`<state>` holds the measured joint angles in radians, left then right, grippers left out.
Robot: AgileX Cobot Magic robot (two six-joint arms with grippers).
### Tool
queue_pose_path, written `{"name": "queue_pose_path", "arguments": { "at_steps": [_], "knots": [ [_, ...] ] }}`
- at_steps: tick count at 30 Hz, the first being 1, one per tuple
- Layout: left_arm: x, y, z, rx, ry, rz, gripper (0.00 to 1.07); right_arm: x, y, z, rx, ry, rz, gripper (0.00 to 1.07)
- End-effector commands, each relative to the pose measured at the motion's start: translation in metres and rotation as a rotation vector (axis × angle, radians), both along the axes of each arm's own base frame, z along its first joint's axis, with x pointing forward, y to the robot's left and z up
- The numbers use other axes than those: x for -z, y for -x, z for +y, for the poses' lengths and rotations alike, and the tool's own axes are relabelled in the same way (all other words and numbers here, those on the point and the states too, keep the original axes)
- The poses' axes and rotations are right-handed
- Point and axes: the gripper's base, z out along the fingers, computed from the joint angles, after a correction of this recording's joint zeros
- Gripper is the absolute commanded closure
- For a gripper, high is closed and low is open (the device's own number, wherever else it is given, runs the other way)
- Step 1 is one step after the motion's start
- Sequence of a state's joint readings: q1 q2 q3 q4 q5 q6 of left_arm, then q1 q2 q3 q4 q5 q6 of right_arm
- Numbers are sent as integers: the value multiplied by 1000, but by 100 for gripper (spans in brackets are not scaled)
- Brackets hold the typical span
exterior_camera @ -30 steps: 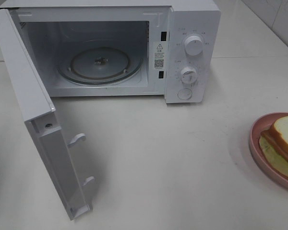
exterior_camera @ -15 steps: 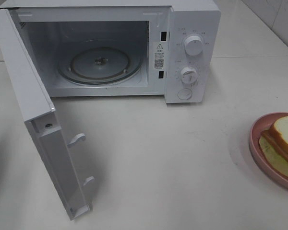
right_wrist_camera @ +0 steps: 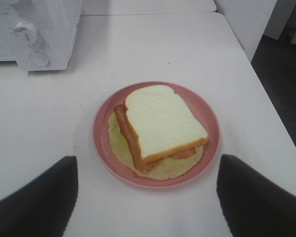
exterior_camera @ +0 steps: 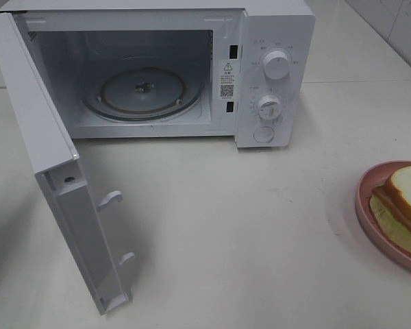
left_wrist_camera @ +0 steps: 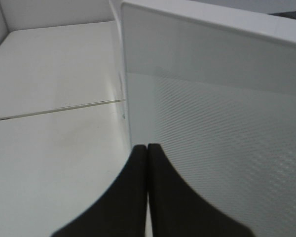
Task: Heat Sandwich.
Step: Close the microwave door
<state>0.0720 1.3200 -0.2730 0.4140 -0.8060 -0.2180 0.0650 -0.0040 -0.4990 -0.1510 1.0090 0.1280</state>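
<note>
Nothing moved since earlier frames. Microwave (exterior_camera: pixel 157 75) door (exterior_camera: pixel 55 171) swung wide for loading. Left pincer (left_wrist_camera: pixel 147 163) together beside door. Right pincer (right_wrist_camera: pixel 147 197) apart, poised over sandwich (right_wrist_camera: pixel 160 123) on pink plate (right_wrist_camera: pixel 101 133).

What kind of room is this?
Probably a kitchen corner, or a test setup made to look like one: a white microwave with its door open, and a sandwich on a pink plate on the counter.

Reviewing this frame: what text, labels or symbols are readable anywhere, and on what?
No words or numbers are legible.
Sticker on the microwave frame: warning triangle and QR code show; its print is too small.
Markings around the upper dial and lower dial: too small to read.
</note>
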Motion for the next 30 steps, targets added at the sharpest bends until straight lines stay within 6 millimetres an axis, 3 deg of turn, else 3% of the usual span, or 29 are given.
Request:
{"name": "queue_pose_path", "arguments": {
  "at_steps": [1, 16, 27, 30],
  "knots": [
    [-3, -5, -8, 78, 27, -40, 107, 0, 4, 0, 0, 8, -37, 32],
    [15, -9, -54, 102, 33, 7, 107, 0, 4, 0, 0, 8, -37, 32],
    [2, -21, -81, 83, 43, -40, 107, 0, 4, 0, 0, 8, -37, 32],
    [5, -31, -97, 104, 57, -29, 107, 0, 4, 0, 0, 8, -37, 32]
  ]
}}
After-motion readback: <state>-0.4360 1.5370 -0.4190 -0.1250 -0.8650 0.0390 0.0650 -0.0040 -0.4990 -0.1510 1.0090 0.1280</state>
